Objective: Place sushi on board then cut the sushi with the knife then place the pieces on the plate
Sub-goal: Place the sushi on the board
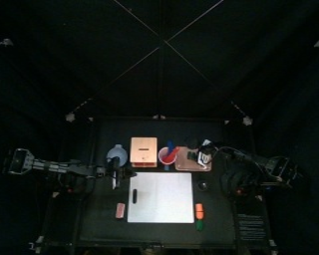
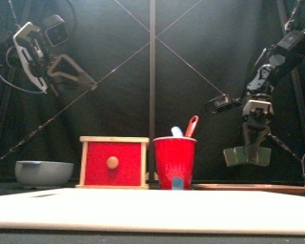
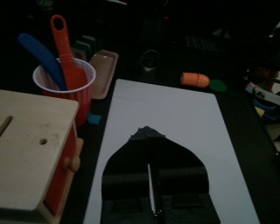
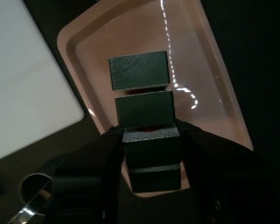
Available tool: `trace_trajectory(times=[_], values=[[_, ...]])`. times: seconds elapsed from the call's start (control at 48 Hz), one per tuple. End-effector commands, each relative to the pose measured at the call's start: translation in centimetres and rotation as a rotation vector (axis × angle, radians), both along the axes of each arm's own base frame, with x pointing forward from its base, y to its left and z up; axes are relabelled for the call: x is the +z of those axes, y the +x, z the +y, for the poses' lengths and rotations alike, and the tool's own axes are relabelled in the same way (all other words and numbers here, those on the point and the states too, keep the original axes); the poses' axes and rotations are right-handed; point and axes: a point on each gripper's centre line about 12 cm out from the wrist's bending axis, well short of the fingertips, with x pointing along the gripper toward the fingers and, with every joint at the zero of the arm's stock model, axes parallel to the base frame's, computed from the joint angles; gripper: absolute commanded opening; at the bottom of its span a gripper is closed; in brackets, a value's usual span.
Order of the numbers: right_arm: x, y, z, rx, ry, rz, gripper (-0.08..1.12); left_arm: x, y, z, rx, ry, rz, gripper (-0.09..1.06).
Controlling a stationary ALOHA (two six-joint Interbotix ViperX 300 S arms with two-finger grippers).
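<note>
The dark green sushi hangs together in a row of blocks above the pink tray (image 4: 206, 61). No blocks rest on it. One sushi piece (image 4: 150, 147) sits between the jaws of my right gripper (image 4: 152, 162), which is shut on its two sides just above the tray (image 2: 251, 187). In the front view that right gripper (image 2: 248, 157) hangs at the right. The white board (image 1: 162, 197) is bare. A blue and a red knife stand in the red cup (image 3: 60, 80). My left gripper (image 3: 147, 136) is shut and empty, over the board's left end.
The wooden box (image 1: 145, 152) with its red drawer stands at the back beside the red cup (image 1: 167, 155). A blue-grey bowl (image 1: 117, 154) is at the back left. An orange toy (image 1: 121, 209) lies left of the board; another orange toy (image 1: 199, 210) and a green one (image 1: 199, 222) lie at its right.
</note>
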Motion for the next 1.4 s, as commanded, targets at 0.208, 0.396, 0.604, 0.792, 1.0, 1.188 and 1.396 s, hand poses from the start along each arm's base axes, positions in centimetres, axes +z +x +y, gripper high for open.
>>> trace_trajectory(times=[0.208, 0.396, 0.604, 0.792, 1.0, 1.188, 1.396], values=[[3.4, 1.0, 4.9, -0.182, 0.051, -0.09, 0.54, 0.5, 0.2, 0.1, 0.006, 0.0, -0.018, -0.03], [4.1, 2.4, 8.4, -0.327, 0.135, -0.14, 0.54, 0.3, 0.2, 0.2, 0.007, -0.001, -0.011, -0.03], [4.3, 4.5, 12.0, -0.432, 0.175, -0.186, 0.54, -0.1, 0.0, 0.2, 0.01, -0.003, 0.003, -0.03], [4.1, 6.4, 14.8, -0.545, 0.199, -0.215, 0.54, 0.1, -0.1, 0.3, 0.015, -0.011, 0.0, -0.03], [2.9, 8.9, 17.8, -0.7, 0.233, -0.234, 0.54, 0.2, -0.5, 0.3, 0.018, -0.014, -0.009, -0.03], [2.7, 11.5, 20.6, -0.813, 0.226, -0.243, 0.54, 0.4, -0.8, 0.2, 0.017, -0.014, -0.019, -0.03], [2.2, 14.5, 22.6, -0.888, 0.232, -0.233, 0.54, 0.4, -1.2, 0.2, 0.016, -0.016, -0.016, -0.03]])
